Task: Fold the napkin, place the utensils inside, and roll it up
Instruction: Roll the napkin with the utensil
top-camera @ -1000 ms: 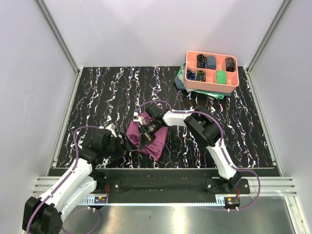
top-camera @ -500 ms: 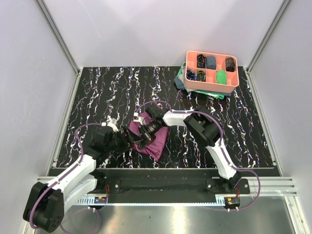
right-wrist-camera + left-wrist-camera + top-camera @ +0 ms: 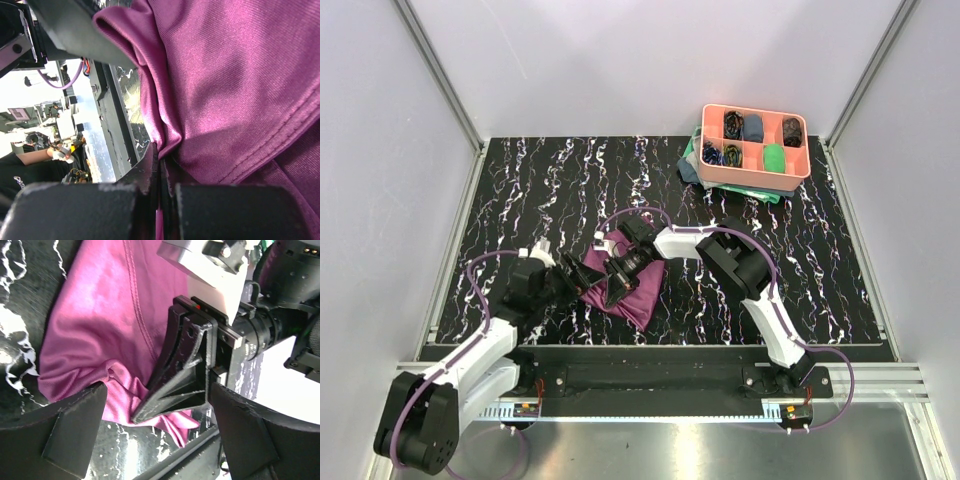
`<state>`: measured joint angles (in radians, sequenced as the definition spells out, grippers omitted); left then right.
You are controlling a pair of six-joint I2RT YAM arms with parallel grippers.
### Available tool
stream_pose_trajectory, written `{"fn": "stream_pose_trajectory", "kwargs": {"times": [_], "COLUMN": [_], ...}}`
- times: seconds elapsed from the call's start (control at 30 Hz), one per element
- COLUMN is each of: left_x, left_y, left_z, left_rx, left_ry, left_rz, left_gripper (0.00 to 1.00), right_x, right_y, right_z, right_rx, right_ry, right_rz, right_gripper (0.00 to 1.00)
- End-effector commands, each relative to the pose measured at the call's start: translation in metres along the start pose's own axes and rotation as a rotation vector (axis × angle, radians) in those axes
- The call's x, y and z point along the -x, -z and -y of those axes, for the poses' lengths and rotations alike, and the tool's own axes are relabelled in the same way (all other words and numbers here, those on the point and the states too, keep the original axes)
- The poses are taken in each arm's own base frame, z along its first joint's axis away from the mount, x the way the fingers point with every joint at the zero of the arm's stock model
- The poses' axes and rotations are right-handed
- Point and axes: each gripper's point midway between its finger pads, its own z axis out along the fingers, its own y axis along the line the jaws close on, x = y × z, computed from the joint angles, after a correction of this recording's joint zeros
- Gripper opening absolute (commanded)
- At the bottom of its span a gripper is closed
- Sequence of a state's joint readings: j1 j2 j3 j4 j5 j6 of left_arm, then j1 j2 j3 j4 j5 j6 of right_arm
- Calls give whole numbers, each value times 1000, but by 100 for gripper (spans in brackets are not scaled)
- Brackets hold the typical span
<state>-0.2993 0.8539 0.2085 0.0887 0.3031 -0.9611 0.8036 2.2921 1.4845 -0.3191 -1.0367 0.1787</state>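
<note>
The plum-purple napkin (image 3: 638, 288) lies crumpled near the table's front middle. My right gripper (image 3: 611, 296) is shut on a pinched fold at the napkin's near-left edge; in the right wrist view the napkin (image 3: 225, 75) bunches into the closed right gripper (image 3: 159, 165). My left gripper (image 3: 586, 278) is open just left of the napkin. In the left wrist view the left gripper (image 3: 157, 400) straddles the right gripper's black fingers (image 3: 185, 375) and the napkin's (image 3: 100, 325) edge without touching either. The utensils are out of view.
A pink compartment tray (image 3: 801, 167) holding small cloth rolls stands at the back right on a teal-green cloth (image 3: 692, 166). The table's front rail (image 3: 650, 352) runs just below the napkin. White walls enclose the black marbled tabletop (image 3: 540, 190).
My left gripper has moved away from me, up to the napkin's left edge and around the right gripper's fingers. The right gripper keeps its pinch, barely moving.
</note>
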Motion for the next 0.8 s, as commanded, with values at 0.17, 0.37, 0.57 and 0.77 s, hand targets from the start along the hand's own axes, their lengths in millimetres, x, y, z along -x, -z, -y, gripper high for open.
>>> {"fn": "stream_pose_trajectory", "kwargs": {"times": [0.17,0.37,0.57,0.77], "left_x": [29,39,34,21], "left_y": [-1,8,16,19], "left_z": [-15,-14,-26,-30], "left_rx": [68,89,132,100], "left_ry": [-119,-260,-320,-316], "left_rz": [124,134,116,101], "left_gripper": [92,94,90,79], "right_x": [0,0,1,2], "right_y": [-3,-2,-3,-3], "right_z": [8,9,8,7], "right_rx": [2,7,13,21], "right_ry": [-35,-45,-49,-45], "right_rz": [-3,-3,-6,-5], "right_gripper": [0,0,0,0]}}
